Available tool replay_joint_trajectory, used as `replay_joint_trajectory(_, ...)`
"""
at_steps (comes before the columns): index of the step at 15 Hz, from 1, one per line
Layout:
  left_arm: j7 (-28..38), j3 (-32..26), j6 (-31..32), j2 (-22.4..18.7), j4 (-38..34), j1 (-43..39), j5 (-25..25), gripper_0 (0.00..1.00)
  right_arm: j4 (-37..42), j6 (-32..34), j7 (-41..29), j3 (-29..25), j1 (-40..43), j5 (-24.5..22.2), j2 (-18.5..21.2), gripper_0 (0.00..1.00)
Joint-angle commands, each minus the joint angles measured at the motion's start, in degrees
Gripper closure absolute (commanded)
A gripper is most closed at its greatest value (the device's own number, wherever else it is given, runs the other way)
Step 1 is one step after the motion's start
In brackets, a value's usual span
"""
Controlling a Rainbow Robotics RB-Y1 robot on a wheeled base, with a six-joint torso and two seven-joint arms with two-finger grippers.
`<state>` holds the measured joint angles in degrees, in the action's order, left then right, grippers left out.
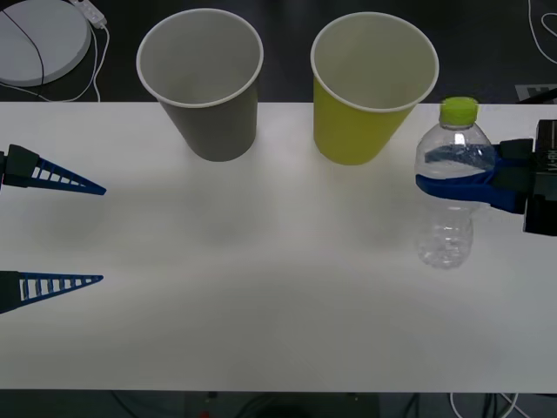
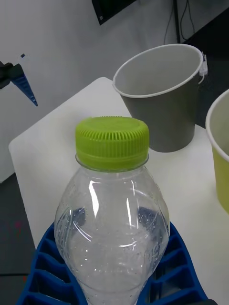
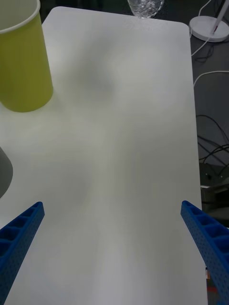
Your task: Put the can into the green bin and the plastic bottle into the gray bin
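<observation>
clamping the plastic bottle (image 1: 446,196) around its upper body, the right gripper (image 1: 448,172) reaches in from the right edge of the front view, its blue ribbed fingers (image 1: 452,185) pressed to either side of the clear plastic just under the shoulder. the arm behind it is cut off by the frame. the bottle hangs upright over the table's (image 1: 261,305) right side, just beside the green bin (image 1: 370,87) and nearer the robot; its base is well clear of the table. in the right wrist view the lime cap (image 2: 112,143) and shoulder fill the foreground and hide the bottle's lower half, and the green bin's far side is cut by the frame.

the gray bin (image 1: 204,83) stands left of the green one, apart from it, both upright along the table's far edge with their white insides open.

the left gripper (image 1: 103,233) waits at the left edge, spread wide, well apart from both bins. its two fingers (image 3: 21,233) frame a broad stretch of bare white tabletop.
</observation>
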<state>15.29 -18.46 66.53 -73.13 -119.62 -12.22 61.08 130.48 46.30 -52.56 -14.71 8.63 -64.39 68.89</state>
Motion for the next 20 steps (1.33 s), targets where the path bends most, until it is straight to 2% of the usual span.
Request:
replay_joint_trajectory(1,0.0,0.0,0.0,0.0,0.0,0.0,0.0,0.00,2.6,0.1,-8.8,0.0,-3.4,-3.8,1.8,1.00)
replay_joint_trajectory(3,0.0,0.0,0.0,0.0,0.0,0.0,0.0,0.00,3.5,1.2,-14.8,0.1,-6.4,-5.2,3.4,1.00)
replay_joint_trajectory(5,0.0,0.0,0.0,0.0,0.0,0.0,0.0,0.00,3.0,4.9,-19.4,0.1,-11.0,-5.8,3.5,1.00)
replay_joint_trajectory(8,0.0,0.0,0.0,0.0,0.0,0.0,0.0,0.00,0.4,9.6,-21.5,2.7,-18.3,-6.3,3.6,1.00)
replay_joint_trajectory(17,0.0,0.0,0.0,0.0,0.0,0.0,0.0,0.00,-13.3,10.9,-21.5,25.7,-44.8,-7.4,3.4,1.00)
replay_joint_trajectory(20,0.0,0.0,0.0,0.0,0.0,0.0,0.0,0.00,-17.2,10.9,-21.6,31.4,-51.4,-7.4,2.2,1.00)
